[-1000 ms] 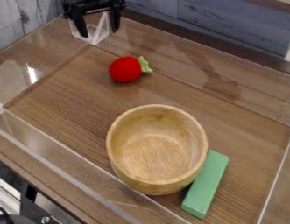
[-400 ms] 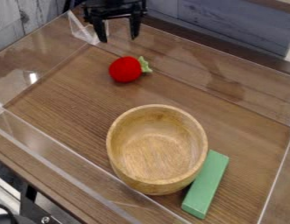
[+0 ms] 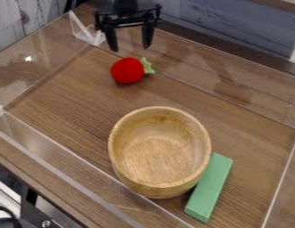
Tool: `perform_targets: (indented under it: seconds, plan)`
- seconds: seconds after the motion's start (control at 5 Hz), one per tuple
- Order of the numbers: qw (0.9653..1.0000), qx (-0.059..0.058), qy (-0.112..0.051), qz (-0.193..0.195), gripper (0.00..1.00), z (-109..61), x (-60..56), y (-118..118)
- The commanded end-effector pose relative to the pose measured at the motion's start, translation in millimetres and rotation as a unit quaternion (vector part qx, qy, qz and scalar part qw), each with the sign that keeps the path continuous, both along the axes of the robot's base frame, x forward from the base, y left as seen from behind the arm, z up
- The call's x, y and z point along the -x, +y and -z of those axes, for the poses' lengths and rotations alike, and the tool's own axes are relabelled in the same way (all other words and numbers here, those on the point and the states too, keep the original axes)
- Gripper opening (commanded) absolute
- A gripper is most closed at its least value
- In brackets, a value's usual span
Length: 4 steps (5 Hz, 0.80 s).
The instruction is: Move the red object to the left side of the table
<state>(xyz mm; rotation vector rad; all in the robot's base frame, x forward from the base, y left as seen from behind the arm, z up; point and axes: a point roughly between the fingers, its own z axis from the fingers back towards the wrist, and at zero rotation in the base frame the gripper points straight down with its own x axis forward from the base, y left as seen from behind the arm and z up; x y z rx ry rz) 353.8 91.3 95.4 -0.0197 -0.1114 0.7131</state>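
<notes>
The red object (image 3: 129, 70) is a small round toy fruit with a green stem tuft on its right side. It lies on the brown wood-grain table (image 3: 66, 107) toward the far middle. My gripper (image 3: 129, 37) hangs just behind and above it, black fingers (image 3: 112, 37) spread apart and pointing down. Nothing sits between the fingers, and they do not touch the fruit.
A wooden bowl (image 3: 160, 150) stands in the near middle of the table. A green rectangular block (image 3: 209, 186) lies against the bowl's right side. Low clear acrylic walls (image 3: 43, 49) edge the tabletop on all sides.
The gripper has travelled right and slightly down, from the far left corner to a spot just behind the red fruit. Its fingers stayed open. The fruit, bowl and block have not moved.
</notes>
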Motion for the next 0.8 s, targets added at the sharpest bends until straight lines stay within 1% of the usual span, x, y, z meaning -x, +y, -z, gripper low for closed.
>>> perform_targets:
  seconds: [0.0, 0.2, 0.4, 0.6]
  plan:
    - [0.9992, -0.006, -0.029, 0.025, 1.0, -35.9, -9.5, -7]
    - [0.9985, -0.002, -0.022, 0.051, 1.0, -42.7, -15.6, -15]
    - [0.9946, -0.006, -0.007, 0.104, 1.0, -37.0, -16.9, -34]
    - [0.9903, -0.008, 0.005, 0.139, 1.0, -28.6, -19.2, -48]
